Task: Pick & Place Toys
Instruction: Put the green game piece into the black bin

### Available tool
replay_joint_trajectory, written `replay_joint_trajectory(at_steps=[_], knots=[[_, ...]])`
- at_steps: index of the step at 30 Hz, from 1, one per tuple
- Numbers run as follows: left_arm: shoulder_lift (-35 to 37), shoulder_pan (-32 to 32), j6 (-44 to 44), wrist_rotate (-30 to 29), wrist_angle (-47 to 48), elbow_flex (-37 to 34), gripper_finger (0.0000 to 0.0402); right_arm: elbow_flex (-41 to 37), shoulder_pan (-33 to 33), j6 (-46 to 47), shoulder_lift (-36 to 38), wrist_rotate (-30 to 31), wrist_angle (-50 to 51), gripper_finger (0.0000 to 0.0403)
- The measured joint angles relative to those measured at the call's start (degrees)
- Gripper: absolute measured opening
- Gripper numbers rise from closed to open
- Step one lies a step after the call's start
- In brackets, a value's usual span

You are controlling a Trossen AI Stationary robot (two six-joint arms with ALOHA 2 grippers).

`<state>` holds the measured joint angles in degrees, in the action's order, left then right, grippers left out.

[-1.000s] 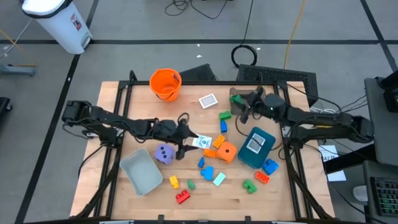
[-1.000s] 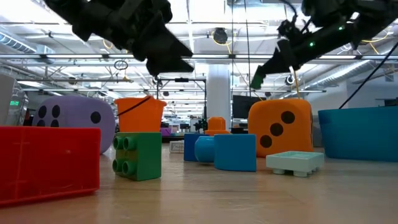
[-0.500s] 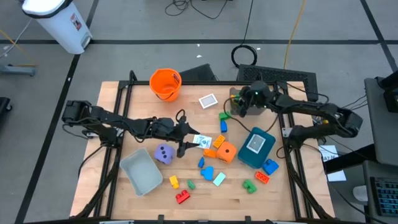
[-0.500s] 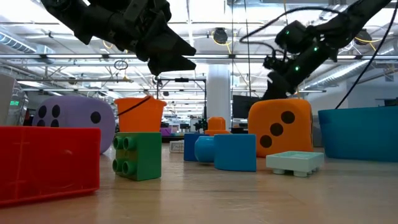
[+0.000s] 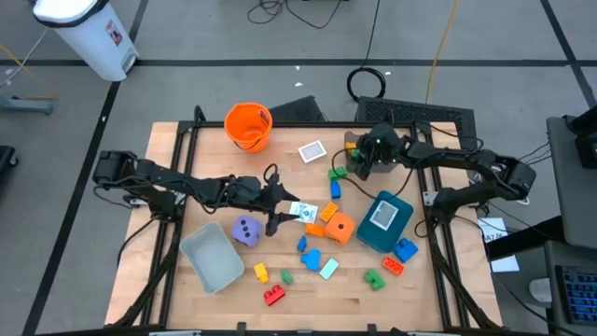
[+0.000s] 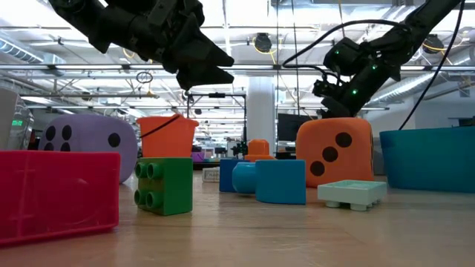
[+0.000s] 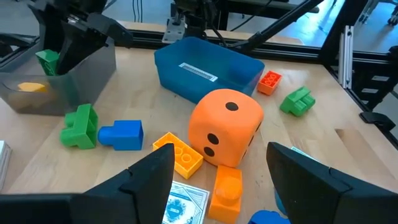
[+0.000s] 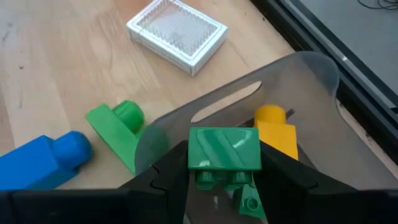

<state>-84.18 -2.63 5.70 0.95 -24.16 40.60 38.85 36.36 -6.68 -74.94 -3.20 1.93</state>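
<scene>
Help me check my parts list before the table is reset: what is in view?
bucket: one, orange, table's far edge
grey bin: one, near left
teal bin: one, right of centre
small grey bin: one, under the right gripper, holds a yellow block
purple die: one, beside the grey bin
orange die: one, beside the teal bin
card case: one, white, near the bucket
picture card: white, table centre
loose blocks: about thirteen, mixed colours, centre to near edge
left gripper: open, over the card
right gripper: holds a green block over the small bin
</scene>
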Motion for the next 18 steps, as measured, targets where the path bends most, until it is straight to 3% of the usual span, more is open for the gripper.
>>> replay_joint_trajectory(at_steps=[11,18], knots=[[0.00,0.00,1.88,0.00,-0.09,0.00,0.0264,0.00,0.08,-0.49,0.02,0.11,-0.43,0.0155],[0.00,0.00,1.47,0.00,-0.09,0.00,0.0264,0.00,0.22,-2.10,0.34,2.09,-0.55,0.0187]])
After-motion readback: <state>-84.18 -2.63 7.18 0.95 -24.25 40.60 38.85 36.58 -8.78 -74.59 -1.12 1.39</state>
